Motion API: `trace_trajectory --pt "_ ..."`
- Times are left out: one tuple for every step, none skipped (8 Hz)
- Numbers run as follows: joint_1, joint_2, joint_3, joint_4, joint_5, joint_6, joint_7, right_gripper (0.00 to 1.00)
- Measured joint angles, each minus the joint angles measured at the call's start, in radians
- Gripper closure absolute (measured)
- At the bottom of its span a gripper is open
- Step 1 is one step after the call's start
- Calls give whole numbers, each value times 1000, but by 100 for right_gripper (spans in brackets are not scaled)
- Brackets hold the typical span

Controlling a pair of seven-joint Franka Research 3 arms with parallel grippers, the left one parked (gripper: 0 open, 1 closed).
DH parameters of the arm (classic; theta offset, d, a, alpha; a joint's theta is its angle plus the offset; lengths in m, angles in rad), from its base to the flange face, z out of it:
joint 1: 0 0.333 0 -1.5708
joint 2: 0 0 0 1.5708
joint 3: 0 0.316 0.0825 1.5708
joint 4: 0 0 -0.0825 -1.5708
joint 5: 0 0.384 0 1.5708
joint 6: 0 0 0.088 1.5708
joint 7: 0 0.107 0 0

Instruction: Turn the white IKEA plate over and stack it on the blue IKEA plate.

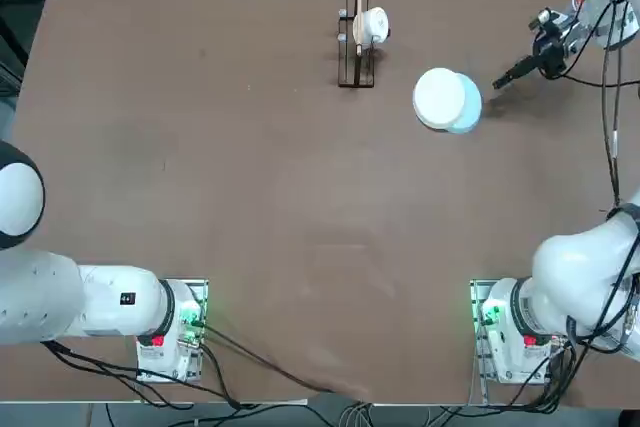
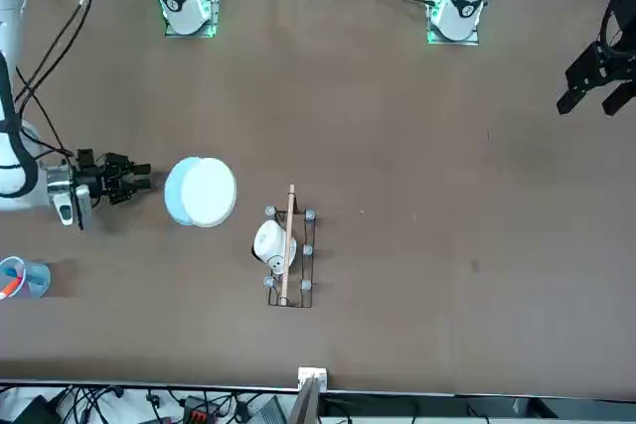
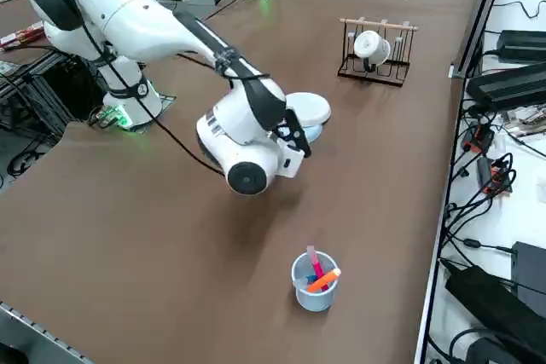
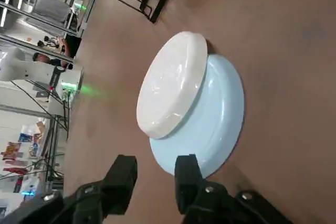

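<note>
1. Black fingers of the right gripper (image 4: 152, 177) are seen spread a little apart, with nothing pinched between them; the gripper (image 1: 508, 75) is held low at the far right of the table (image 1: 250, 197), just beside the plates.
2. The white IKEA plate (image 4: 170, 92) is seen upside down on the blue IKEA plate (image 4: 220, 124), shifted off-centre so that a blue crescent is left uncovered.
3. A black wire rack (image 1: 357, 42) holding a white cup (image 1: 373, 25) is found farther left, near the far edge.
4. A clear cup (image 3: 314, 281) with coloured pens is seen well apart, at the right.
</note>
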Motion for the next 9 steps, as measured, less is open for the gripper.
trace_trajectory --pt "4 -1 2 32 -20 0 38 32" --pt "9 -2 8 60 -42 -1 91 11" --pt "21 -10 11 86 -72 -1 164 0" --pt "46 -36 14 105 -118 1 270 0" --pt "85 -84 17 118 -179 11 405 0" --pt "137 -144 21 121 -246 28 567 0" --pt "198 -203 23 120 -314 38 739 0" --pt "266 -253 24 106 -373 60 911 0" --pt "330 -299 24 62 -422 111 1063 0"
